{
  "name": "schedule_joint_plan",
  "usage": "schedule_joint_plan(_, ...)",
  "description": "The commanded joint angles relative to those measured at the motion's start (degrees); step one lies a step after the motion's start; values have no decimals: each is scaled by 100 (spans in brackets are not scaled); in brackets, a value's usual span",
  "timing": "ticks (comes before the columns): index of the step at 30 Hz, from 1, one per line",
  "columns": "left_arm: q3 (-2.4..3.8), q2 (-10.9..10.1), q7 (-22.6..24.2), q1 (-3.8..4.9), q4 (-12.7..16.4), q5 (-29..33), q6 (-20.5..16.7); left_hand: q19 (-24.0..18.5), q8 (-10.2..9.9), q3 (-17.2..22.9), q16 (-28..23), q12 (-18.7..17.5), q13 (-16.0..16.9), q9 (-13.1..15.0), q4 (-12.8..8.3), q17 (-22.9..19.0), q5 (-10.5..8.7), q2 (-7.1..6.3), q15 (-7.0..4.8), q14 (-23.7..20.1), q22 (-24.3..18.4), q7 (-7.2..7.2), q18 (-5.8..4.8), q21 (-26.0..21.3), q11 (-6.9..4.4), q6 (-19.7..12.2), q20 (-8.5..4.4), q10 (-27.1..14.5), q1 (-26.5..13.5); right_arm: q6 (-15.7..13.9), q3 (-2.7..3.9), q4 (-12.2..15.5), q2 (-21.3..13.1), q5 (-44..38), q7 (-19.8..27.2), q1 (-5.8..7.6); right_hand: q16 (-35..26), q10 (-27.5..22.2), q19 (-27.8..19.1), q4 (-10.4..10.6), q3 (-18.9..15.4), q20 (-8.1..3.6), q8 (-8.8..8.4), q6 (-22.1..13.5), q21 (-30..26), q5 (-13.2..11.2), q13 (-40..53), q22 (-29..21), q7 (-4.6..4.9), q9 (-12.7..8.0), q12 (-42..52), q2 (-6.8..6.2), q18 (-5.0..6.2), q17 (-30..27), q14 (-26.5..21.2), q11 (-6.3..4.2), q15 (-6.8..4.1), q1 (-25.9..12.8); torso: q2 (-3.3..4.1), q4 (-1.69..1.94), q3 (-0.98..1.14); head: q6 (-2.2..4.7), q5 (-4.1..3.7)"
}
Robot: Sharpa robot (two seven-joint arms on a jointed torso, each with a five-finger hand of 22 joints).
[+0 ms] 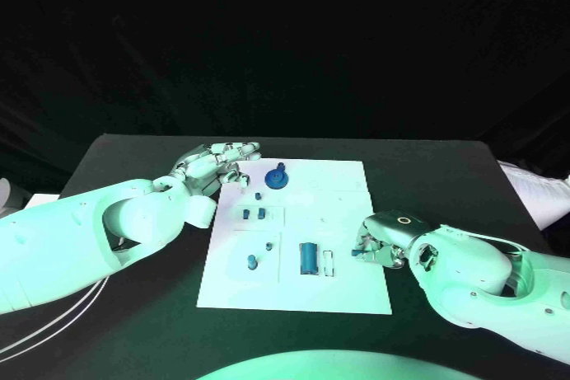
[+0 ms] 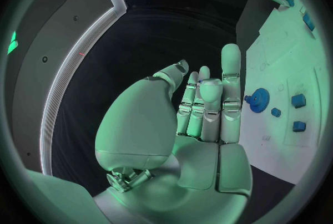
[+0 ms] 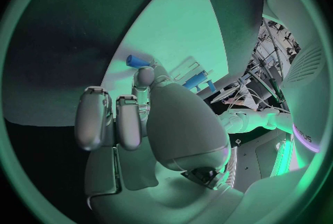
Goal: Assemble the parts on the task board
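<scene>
Black table [image 1: 142, 314], white task board [image 1: 333, 182], no legible markings

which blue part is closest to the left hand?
The round gear-like blue part at the board's far end, just beside the left hand. The other blue pieces lie farther down the board.

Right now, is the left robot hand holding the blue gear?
No. In the left wrist view the left robot hand is empty with fingers straight, and the blue gear lies apart on the task board.

Black table [image 1: 131, 161] carries one white task board [image 1: 327, 190], flat at centre, long side running away from robot
</scene>
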Motion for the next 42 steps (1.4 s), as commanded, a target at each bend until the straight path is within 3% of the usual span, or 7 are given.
schedule_joint_plan(1, 3, 12, 20, 3, 6, -84, 94, -28, 21, 3, 25, 39, -8, -3, -56, -14, 14, 9, -9, -31, -6, 3, 62, -23, -14, -28, -21, -47, 45, -405, -46, 28, -8, 649, -58, -62, 30, 86, 27, -122, 926, -13, 3, 89, 36, 18, 14, 14, -23, 34, 11, -281, -52, 288, 368, -41, -35, -283, 3, 7, 1, 3, 4)
schedule_joint_plan(3, 2, 12, 21, 3, 7, -100, 96, -28, 21, 3, 25, 39, -8, -3, -56, -14, 14, 9, -9, -31, -6, 3, 62, -23, -14, -28, -21, -47, 45, -604, -38, 70, -15, 840, -53, -59, 35, 106, 29, -16, 1315, -16, -25, 116, 37, -57, 36, 19, -11, 37, 23, -527, -48, 303, 372, -34, -43, -475, 6, 6, -2, 7, 0)
schedule_joint_plan(7, 2, 10, 25, 3, 11, -115, 99, -28, 23, 4, 25, 42, -8, -2, -61, -17, 9, 6, -10, -32, -6, 3, 62, -23, -14, -27, -21, -48, 49, -1174, -23, 114, -35, 1421, -4, -50, 45, 145, 35, 103, 1708, -7, -47, 160, 44, -140, 92, 33, -21, 52, 81, -788, -54, 325, 378, -41, -34, -741, 7, -1, -6, 1, 3)
schedule_joint_plan(12, 2, 2, 27, 3, 21, -122, 98, -28, 24, 2, 24, 43, -8, -2, -62, -23, 5, 3, -10, -34, -6, 4, 62, -24, -13, -26, -21, -49, 48, -1492, -9, 123, -62, 2237, 57, -34, 91, 216, 59, 139, 1871, -13, -40, 223, 81, -70, 215, 83, -20, 79, 247, -941, -62, 390, 394, -47, -32, -974, 8, -1, -6, -6, 16)
schedule_joint_plan(25, 2, -4, 31, 3, 41, -124, 103, -28, 24, 2, 24, 43, -8, -2, -62, -23, 5, 3, -10, -34, -6, 4, 62, -24, -13, -26, -21, -49, 48, -1140, -5, 136, 65, 2881, -35, -27, 136, 288, 81, 129, 1824, -22, -17, 318, 117, 128, 384, 134, -42, 127, 457, -1117, -71, 454, 407, -62, -44, -1280, -2, 1, -5, -23, -13)
schedule_joint_plan(33, 2, -4, 30, 3, 52, -124, 102, -28, 26, -3, 27, 49, -9, -2, -62, -25, -3, -2, -9, -34, -6, 5, 62, -24, -11, -25, -21, -50, 41, -1177, -6, 51, 235, 2901, -127, -28, 158, 319, 91, 159, 1648, -31, 12, 391, 134, 269, 443, 156, -61, 171, 508, -1181, -75, 486, 413, -74, -53, -1525, 6, -5, -3, -20, -16)
schedule_joint_plan(42, 2, 4, 28, 4, 61, -124, 99, -28, 26, -3, 27, 49, -9, -2, -62, -25, -3, -2, -9, -34, -6, 5, 62, -24, -11, -25, -21, -50, 41, -1165, -7, -47, 373, 2762, -180, -27, 227, 399, 132, 250, 1251, -54, 43, 476, 196, 650, 573, 245, -98, 236, 661, -1119, -93, 581, 431, -103, -78, -1847, 8, -2, -5, -16, -22)
